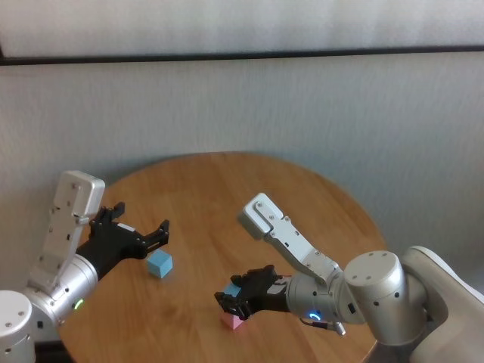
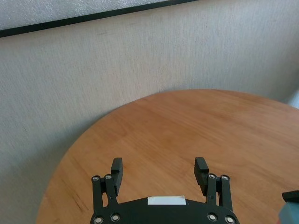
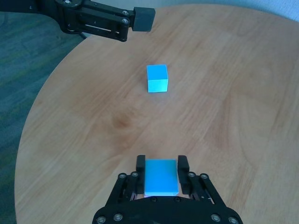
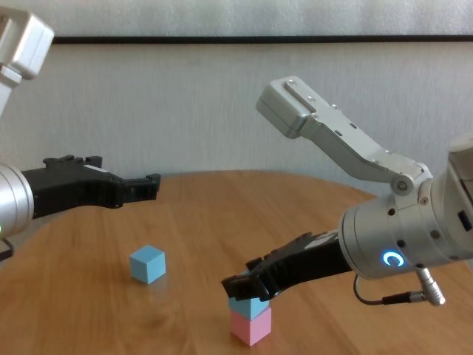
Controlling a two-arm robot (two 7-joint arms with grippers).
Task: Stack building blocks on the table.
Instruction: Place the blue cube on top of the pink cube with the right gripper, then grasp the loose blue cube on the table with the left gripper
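Note:
My right gripper [image 1: 233, 296] is low over the near part of the table [image 1: 249, 189]. Its fingers [image 3: 183, 164] are opening around a light blue block [image 3: 161, 177]. In the chest view this blue block [image 4: 247, 305] rests squarely on the pale pink block [image 4: 251, 326]. A second light blue block [image 1: 159, 264] lies alone on the wood to the left, also seen as the loose block [image 4: 148, 264]. My left gripper [image 1: 141, 219] hovers open just behind and above it, holding nothing, as the left gripper [image 2: 159, 170] shows from its wrist.
The round table's edge [image 2: 93, 130] curves close behind the left gripper, with a pale wall beyond. Bare wood [image 3: 224, 93] stretches between the loose block and the two-block stack. My right forearm [image 4: 347, 144] arches above the right side of the table.

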